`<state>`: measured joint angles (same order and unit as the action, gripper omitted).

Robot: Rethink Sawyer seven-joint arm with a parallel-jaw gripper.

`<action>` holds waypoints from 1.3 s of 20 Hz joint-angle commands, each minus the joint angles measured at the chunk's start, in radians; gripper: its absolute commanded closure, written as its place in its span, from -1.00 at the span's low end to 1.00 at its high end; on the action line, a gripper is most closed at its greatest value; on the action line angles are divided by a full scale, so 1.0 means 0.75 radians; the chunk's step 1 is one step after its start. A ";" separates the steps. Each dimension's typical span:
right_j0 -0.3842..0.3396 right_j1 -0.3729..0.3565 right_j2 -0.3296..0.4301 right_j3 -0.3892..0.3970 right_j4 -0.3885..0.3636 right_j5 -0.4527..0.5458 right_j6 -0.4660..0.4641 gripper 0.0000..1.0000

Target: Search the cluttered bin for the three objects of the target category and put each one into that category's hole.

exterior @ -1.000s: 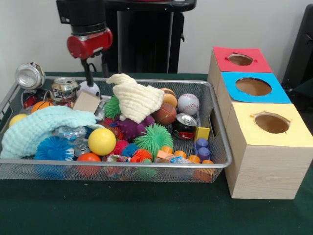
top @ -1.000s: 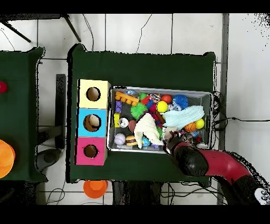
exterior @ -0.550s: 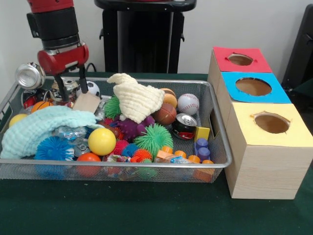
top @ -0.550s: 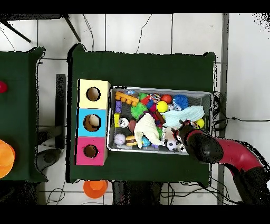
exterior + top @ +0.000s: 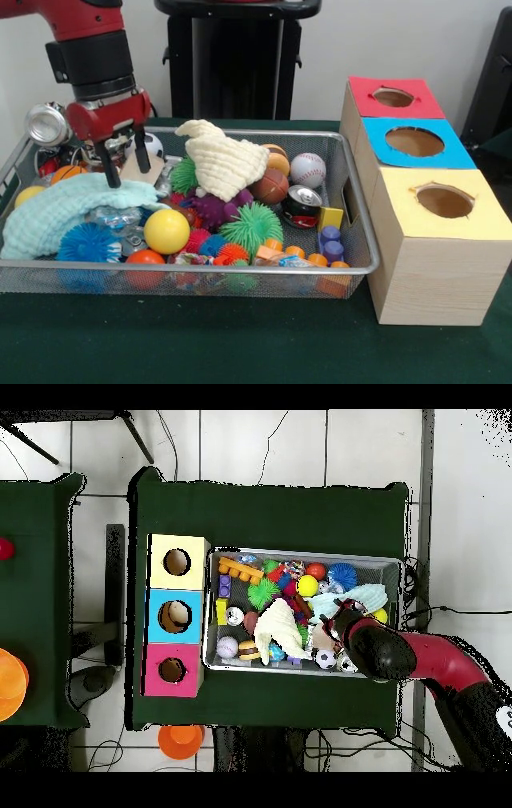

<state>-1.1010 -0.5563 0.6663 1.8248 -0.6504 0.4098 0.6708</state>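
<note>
My gripper [image 5: 127,166] hangs open low over the left back part of the mesh bin [image 5: 352,186], one fingertip over a tan wooden block [image 5: 130,170], the other just above a mint cloth [image 5: 64,206]. Balls in the bin include a soccer ball [image 5: 150,144], a baseball [image 5: 308,170], a brown ball [image 5: 270,186] and a yellow ball [image 5: 166,230]. A silver can [image 5: 48,124] rests on the left rim and a black can [image 5: 302,206] lies near the right. In the overhead view the gripper [image 5: 340,616] is over the bin's right half.
A cream cloth [image 5: 224,164] drapes over the middle pile, with green [image 5: 252,226], purple [image 5: 212,210] and blue [image 5: 88,242] spiky balls around it. Right of the bin stands a wooden box with a red hole [image 5: 393,97], a blue hole [image 5: 414,142] and a yellow hole [image 5: 445,202].
The arm swung from the bin's back middle to the left, then came down and forward over the tan block and mint cloth. The soccer ball is visible behind it.
</note>
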 commanded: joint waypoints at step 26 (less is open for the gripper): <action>0.334 0.110 -0.204 -0.414 -0.549 0.260 -0.114 1.00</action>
<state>-0.9235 -0.5131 0.6153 1.6291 -0.9696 0.4278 0.6708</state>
